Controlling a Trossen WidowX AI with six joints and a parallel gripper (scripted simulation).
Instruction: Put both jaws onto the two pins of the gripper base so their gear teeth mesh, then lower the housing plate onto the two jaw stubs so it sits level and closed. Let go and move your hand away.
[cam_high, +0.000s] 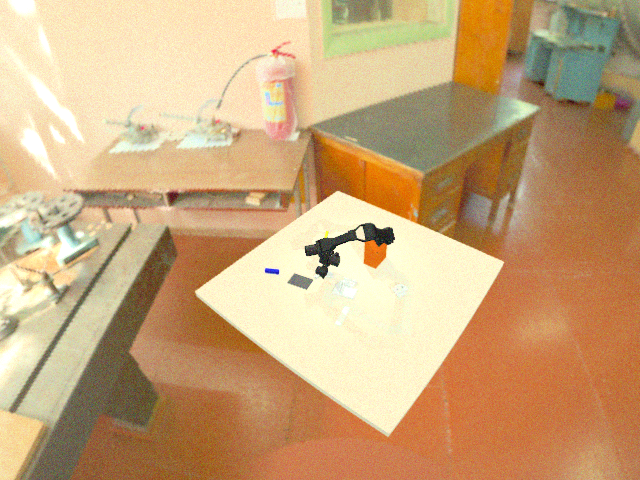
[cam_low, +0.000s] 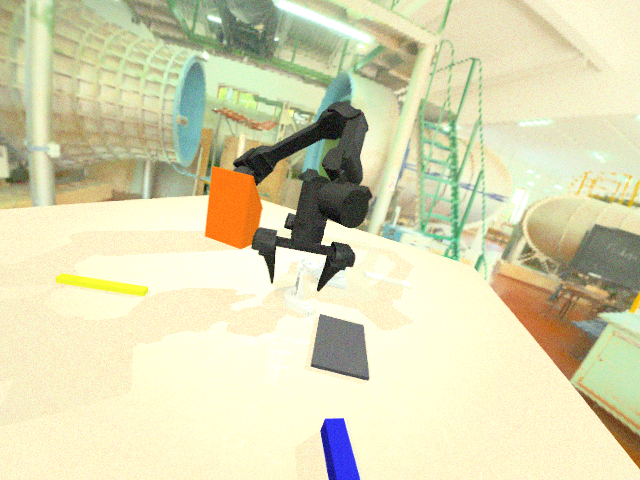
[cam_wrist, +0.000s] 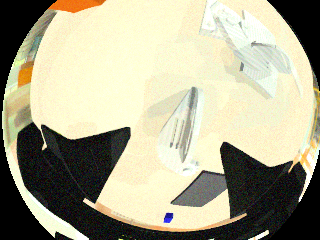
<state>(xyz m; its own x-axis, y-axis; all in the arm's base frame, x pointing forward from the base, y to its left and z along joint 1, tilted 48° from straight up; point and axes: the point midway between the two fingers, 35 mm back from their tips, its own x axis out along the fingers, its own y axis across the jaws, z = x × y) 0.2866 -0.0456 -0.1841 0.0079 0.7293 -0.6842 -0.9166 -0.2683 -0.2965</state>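
My gripper is open and empty, pointing down over a loose pale jaw. This jaw shows between the fingers in the wrist view, with its narrow end away from the grey pad; its round end lies near that pad. A cluster of pale parts lies beyond it, apparently the gripper base with another part on or against it; glare hides pins and teeth. A pale flat piece with dark spots lies farther off and may be the housing plate.
An orange block stands beside the arm. A dark grey pad lies near the jaw. A blue bar, a yellow bar and a pale strip also lie around.
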